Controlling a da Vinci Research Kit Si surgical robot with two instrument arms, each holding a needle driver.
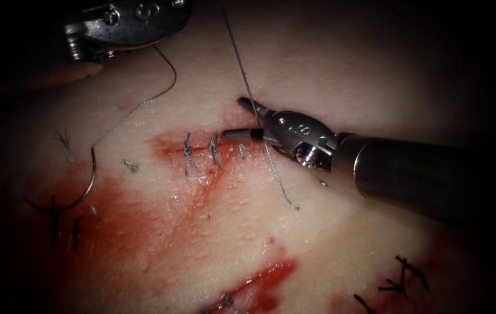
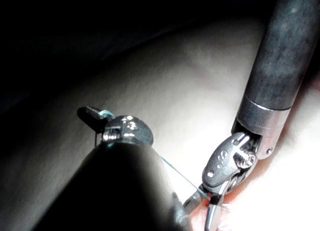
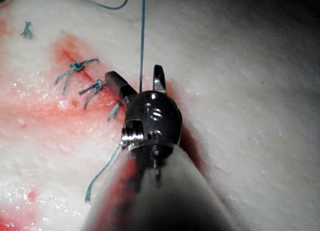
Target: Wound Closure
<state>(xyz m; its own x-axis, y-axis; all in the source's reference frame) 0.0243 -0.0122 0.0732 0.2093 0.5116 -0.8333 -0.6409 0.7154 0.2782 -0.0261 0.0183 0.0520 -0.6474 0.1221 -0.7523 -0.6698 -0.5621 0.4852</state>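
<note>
Steel jaws of the right tool [image 1: 246,119] stand spread astride the taut thread [image 1: 237,49], which climbs toward twelve o'clock above the cut [image 1: 213,148]. The needle [image 1: 79,189] lies loose on the tissue [image 1: 341,232], at eight o'clock. The left tool [image 2: 90,113] pinches thread.

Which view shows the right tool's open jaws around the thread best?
The right wrist view: right tool open, thread running between its jaws. The endoscope view shows it from the side; the left wrist view catches it partly.

Glossy wet tissue [image 1: 329,244]; shiny metal right claw [image 1: 246,119].
</note>
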